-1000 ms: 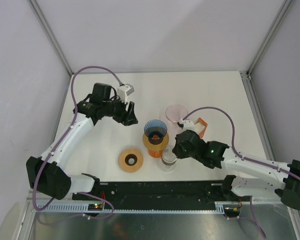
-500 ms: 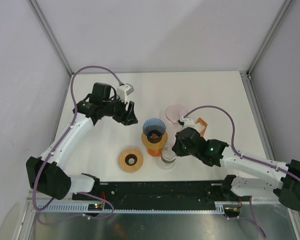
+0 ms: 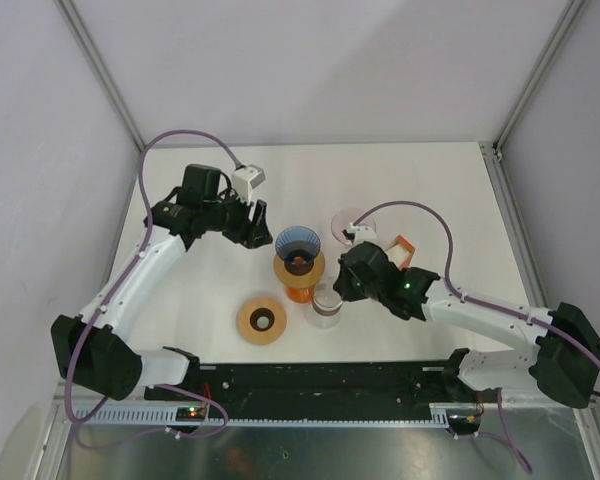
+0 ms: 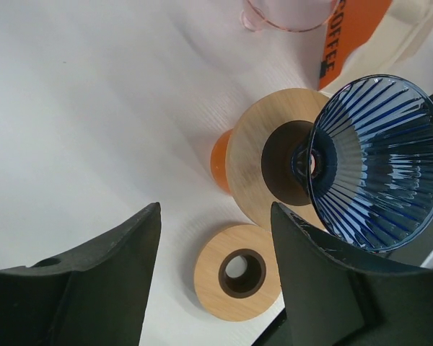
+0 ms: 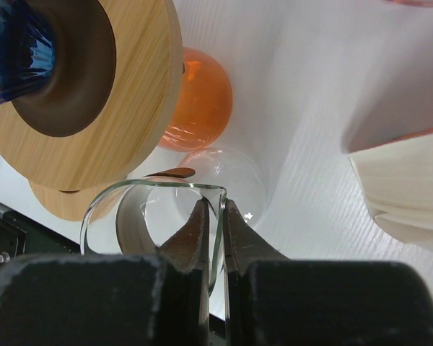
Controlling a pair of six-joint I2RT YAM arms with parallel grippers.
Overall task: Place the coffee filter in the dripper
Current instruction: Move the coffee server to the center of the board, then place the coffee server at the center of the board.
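The blue ribbed dripper [image 3: 298, 243] sits on a wooden disc atop an orange glass stand [image 3: 298, 278]; it also shows in the left wrist view [image 4: 375, 162]. The coffee filters [image 5: 404, 187] are a pale stack in an orange-labelled pack [image 3: 402, 250], right of the dripper. My right gripper [image 5: 216, 207] is shut on the rim of a clear glass beaker [image 5: 159, 216], just in front of the orange stand [image 5: 198, 108]. My left gripper [image 4: 215, 216] is open and empty, hovering left of the dripper.
A loose wooden ring [image 3: 262, 320] lies at the front, left of the clear beaker [image 3: 326, 305]. A pink glass dripper [image 3: 352, 222] stands behind the filter pack. The enclosure walls frame the white table [image 3: 440, 190].
My right gripper has moved left and back with the clear beaker. The blue dripper on its orange stand has shifted left and back too. The left gripper barely moved.
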